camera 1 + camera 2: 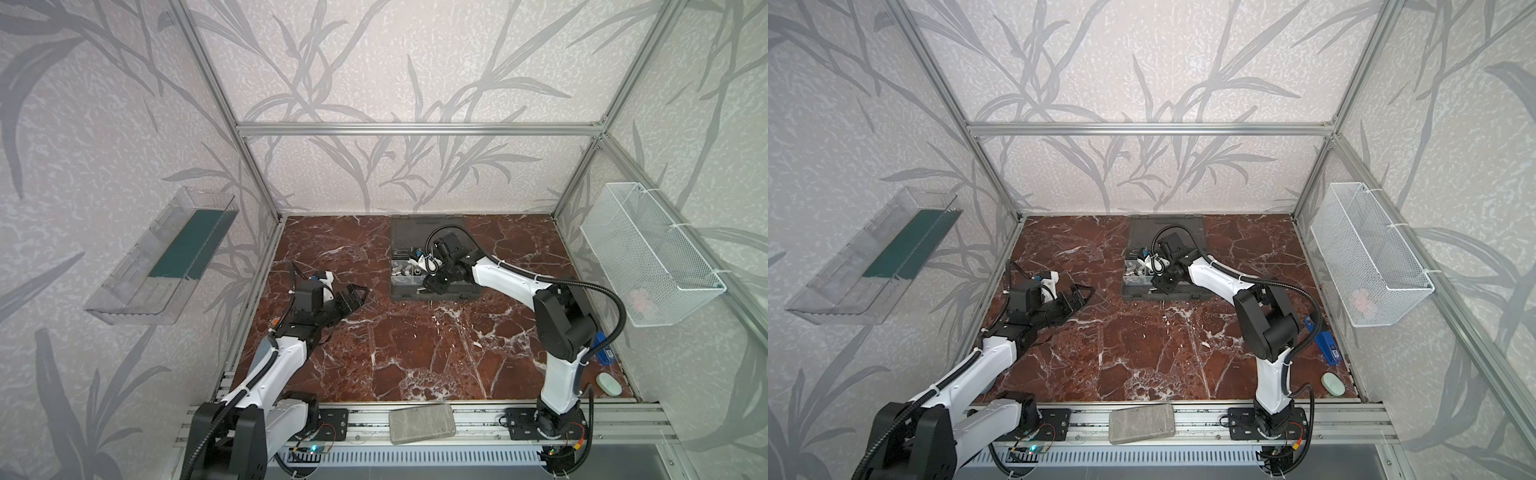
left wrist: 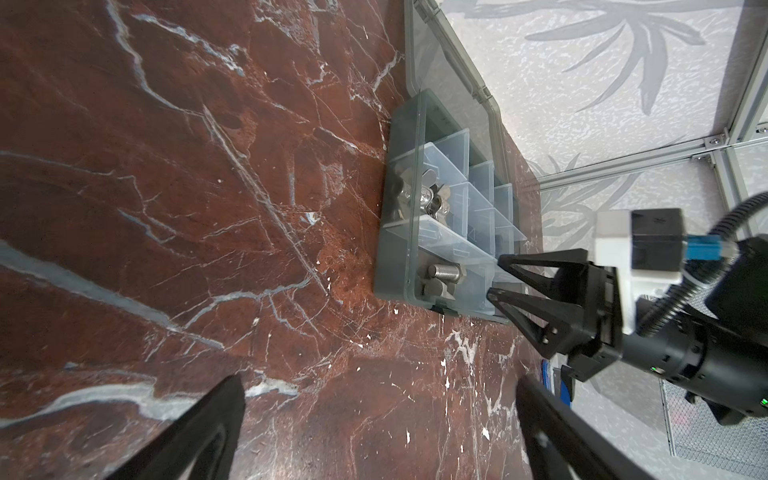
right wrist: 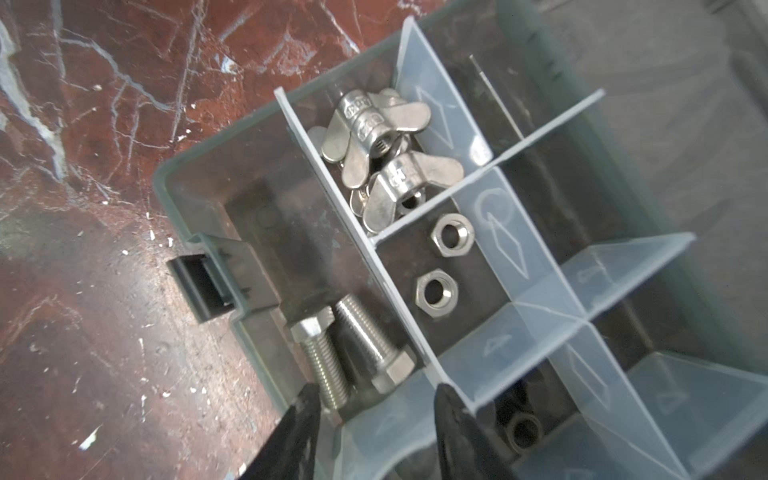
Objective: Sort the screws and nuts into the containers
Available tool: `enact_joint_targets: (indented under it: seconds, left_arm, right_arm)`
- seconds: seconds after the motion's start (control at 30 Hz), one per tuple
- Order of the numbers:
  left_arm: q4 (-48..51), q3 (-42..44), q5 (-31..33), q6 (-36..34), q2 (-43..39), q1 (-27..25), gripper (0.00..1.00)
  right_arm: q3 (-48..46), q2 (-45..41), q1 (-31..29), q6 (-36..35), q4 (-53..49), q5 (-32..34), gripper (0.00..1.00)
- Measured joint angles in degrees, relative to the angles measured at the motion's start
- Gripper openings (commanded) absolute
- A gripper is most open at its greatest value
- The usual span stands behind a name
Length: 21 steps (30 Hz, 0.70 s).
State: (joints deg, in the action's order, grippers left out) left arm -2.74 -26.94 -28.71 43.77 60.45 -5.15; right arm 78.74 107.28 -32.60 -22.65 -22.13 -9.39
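Red-brown marble table (image 1: pixel 415 353): seen in both top views, with both arms reaching over it.

Grey organizer case (image 1: pixel 411 296): seen toward the far edge of the table, right of centre, with its lid laid back flat.

Left gripper (image 1: pixel 360 296): held low over bare table, well to the left of the case. Its jaws are spread wide, and nothing is seen between them in the left wrist view (image 2: pixel 380 379).

Right gripper (image 3: pixel 376 388): positioned over the middle of the case's near side. Its jaws are seen apart and nothing is clamped. The fingertips are placed just above the corner cell, as is also seen from the left wrist (image 2: pixel 495 276).

Containers (image 3: pixel 540 291): clear-walled cells are seen in a grid inside the case.

Screws (image 3: pixel 365 345): two silver hex-head bolts are lying side by side and touching in the corner cell beside the latch (image 3: pixel 208 286).

Wing nuts (image 3: pixel 374 133): several are piled in the adjoining cell.

Hex nuts (image 3: pixel 453 235): two are lying flat and apart in the next cell inward.

Black nut (image 3: pixel 525 430): one is seen in the cell beside the right fingertip, but it is blurred.
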Motion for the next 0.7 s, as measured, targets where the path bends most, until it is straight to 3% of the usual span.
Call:
enact_joint_targets:
  seconds: [0.3,0.7]
  left_arm:
    - [2.10,-4.68,4.13,-3.17,0.00,0.07,0.99]
    - [2.51,-8.52,17.31,-13.18,-1.27,0.33,1.00]
  right_arm:
    - [-10.99,-18.36,4.79,4.07,5.07,2.10,0.58]
    - [-32.94,-32.17,22.34,11.76,17.84,2.91,0.63]
